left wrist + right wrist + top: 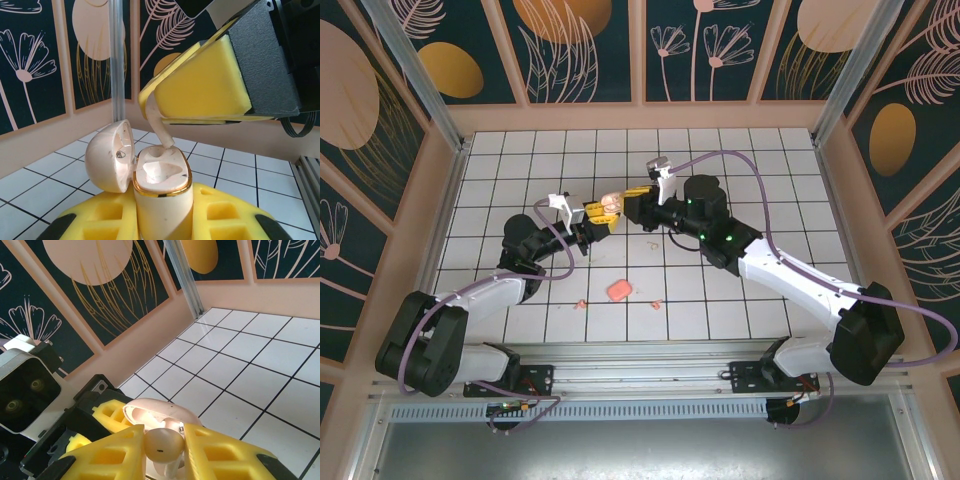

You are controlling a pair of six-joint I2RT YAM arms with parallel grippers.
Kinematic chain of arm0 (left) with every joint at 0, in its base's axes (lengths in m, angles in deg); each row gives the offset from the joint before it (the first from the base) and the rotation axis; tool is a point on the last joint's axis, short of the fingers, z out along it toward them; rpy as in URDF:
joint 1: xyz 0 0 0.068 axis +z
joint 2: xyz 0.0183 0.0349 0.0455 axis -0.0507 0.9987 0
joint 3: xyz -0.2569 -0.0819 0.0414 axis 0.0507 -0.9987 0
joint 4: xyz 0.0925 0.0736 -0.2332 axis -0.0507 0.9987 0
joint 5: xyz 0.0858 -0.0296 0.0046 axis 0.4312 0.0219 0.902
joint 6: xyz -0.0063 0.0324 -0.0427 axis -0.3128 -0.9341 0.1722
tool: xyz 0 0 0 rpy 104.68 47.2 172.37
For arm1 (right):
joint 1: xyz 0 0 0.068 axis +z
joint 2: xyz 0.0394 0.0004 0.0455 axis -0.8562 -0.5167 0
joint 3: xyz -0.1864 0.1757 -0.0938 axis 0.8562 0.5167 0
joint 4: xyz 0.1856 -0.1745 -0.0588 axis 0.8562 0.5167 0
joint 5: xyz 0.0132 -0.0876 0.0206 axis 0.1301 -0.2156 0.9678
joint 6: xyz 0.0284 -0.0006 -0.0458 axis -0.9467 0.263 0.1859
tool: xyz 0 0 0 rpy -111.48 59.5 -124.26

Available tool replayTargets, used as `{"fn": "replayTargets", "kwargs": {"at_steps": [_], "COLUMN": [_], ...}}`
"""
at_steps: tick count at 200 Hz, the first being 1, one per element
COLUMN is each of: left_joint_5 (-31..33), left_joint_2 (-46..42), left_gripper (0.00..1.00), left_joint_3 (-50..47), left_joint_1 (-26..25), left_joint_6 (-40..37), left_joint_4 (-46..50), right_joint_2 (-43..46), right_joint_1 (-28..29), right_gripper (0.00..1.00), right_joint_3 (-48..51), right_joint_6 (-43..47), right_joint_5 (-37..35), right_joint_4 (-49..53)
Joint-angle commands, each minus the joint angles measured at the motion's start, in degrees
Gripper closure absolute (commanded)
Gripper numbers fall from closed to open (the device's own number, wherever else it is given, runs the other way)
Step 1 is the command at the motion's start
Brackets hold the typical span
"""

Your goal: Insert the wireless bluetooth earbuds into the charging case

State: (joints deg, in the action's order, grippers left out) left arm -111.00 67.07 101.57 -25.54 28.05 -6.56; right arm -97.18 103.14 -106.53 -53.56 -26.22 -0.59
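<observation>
1. The left gripper (162, 222) is clamped on the charging case (162, 200). Its yellow fingers (95, 220) press the lower body of the case from both sides and hold it upright.
2. The case stands open. Its rounded lid (110, 155) is swung back to the left on its hinge, and the gold-rimmed tray faces up.
3. The right gripper (165, 455) is closed on a pale peach earbud (161, 441), with the bulb pinched between its two yellow fingers (220, 455).
4. In the left wrist view this earbud (157, 122) hangs tilted from the right gripper's pads. Its stem points down, and the tip reaches the far well of the tray.
5. In the top view both grippers meet above the middle of the tiled surface (770, 180), a little toward its left edge. The left gripper (592, 214) and the right gripper (633, 204) face each other, with the case (609, 205) between them.
6. A small rounded pink case (619, 290) lies flat on the surface, close to the middle of the near edge.
7. A left loose earbud (582, 303) lies near that pink case on its left, and a right loose earbud (656, 303) lies near it on its right. Both are apart from it and too small to show how they are turned.
</observation>
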Motion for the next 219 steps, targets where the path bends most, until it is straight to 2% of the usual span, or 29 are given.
{"fn": "replayTargets", "kwargs": {"at_steps": [1, 125, 174, 202, 219], "left_joint_5": [0.9, 0.2, 2.8, 2.5, 1.6], "left_joint_2": [-2.2, -2.5, -4.9, -7.2, -7.6], "left_gripper": [0.84, 0.84, 0.85, 0.85, 0.85], "left_joint_3": [0.4, 0.4, -0.6, -1.3, -2.1], "left_joint_1": [-0.3, -0.3, -0.3, -0.3, -0.3], "left_joint_6": [-0.8, -1.6, -9.7, -16.3, -19.0], "left_joint_4": [-4.1, -4.1, 4.2, 10.3, 11.0], "right_joint_2": [-0.2, -0.1, 3.2, 5.1, 5.7], "right_joint_1": [0.8, 1.1, -1.9, -4.2, -5.3], "right_gripper": [0.76, 0.76, 0.75, 0.75, 0.75], "right_joint_3": [-0.5, -0.1, -0.9, -0.7, -0.1], "right_joint_6": [1.6, 3.1, -1.3, -4.6, -5.8], "right_joint_5": [1.4, 1.7, 2.6, 4.2, 3.9], "right_joint_4": [4.0, 3.8, 5.5, 11.8, 16.8]}}
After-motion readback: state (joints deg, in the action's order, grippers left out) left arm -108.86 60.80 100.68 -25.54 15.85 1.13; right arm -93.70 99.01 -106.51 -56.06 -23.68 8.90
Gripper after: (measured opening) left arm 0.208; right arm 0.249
